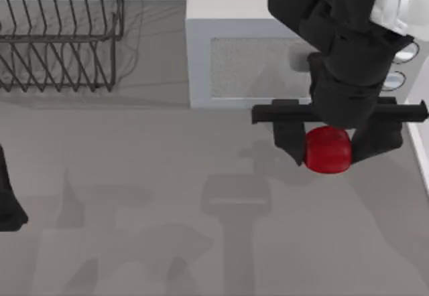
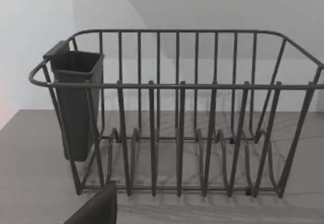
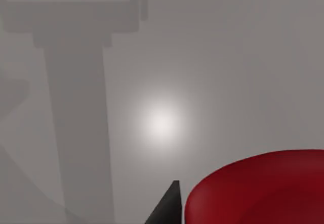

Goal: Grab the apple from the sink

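Top view puts the apple (image 1: pixel 328 150) toward the right side of the grey desk (image 1: pixel 154 175), just in front of the white microwave (image 1: pixel 248 61), with a black finger pressed against each of its sides. Those fingers belong to the right hand (image 1: pixel 330 145), which hangs from the right arm reaching down over the microwave's front; it is clamped onto the fruit, grasping it from above. From the right wrist view, the apple (image 3: pixel 258 188) bulges glossy and red close to the lens, one dark fingertip (image 3: pixel 167 209) touching its edge, with bare desk (image 3: pixel 202 57) and the arm's shadow beyond. At the far left of the desk stands a dark wire dish rack (image 1: pixel 60 35). Seen through the left wrist view, the rack (image 2: pixel 177 117) carries a dark cutlery cup (image 2: pixel 76 102) hooked on one end. My left arm is parked at the desk's left edge; whether its hand is released or clenched I cannot tell.
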You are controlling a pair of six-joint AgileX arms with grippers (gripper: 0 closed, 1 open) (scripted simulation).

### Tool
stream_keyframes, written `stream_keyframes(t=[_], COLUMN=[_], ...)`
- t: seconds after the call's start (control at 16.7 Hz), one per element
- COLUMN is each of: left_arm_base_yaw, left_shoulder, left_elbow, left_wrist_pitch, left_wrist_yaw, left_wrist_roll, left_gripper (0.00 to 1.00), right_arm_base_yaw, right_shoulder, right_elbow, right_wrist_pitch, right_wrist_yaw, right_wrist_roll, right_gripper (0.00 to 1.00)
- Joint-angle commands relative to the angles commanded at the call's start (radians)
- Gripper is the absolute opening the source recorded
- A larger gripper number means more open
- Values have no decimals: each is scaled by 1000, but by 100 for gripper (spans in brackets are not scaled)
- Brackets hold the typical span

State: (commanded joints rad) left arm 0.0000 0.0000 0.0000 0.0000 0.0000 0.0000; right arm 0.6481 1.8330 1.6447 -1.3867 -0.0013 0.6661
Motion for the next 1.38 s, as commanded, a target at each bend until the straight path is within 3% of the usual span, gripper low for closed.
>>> stream_keyframes(t=[0.24,0.66,0.96,1.38], left_arm_base_yaw=[0,0,0,0], left_shoulder=[0,0,0,0], left_elbow=[0,0,0,0], left_wrist_pitch=[0,0,0,0], left_wrist_yaw=[0,0,0,0], left_wrist_roll=[0,0,0,0], left_gripper=[100,100,100,100], right_arm_base_yaw=[0,6,7,7], right_shoulder=[9,55,62,62], right_elbow=[-70,-338,-359,-359], right_wrist_pitch=[73,403,425,425], right_wrist_yaw=[0,2,2,2], right_wrist_roll=[0,3,4,4], right_gripper=[0,0,0,53])
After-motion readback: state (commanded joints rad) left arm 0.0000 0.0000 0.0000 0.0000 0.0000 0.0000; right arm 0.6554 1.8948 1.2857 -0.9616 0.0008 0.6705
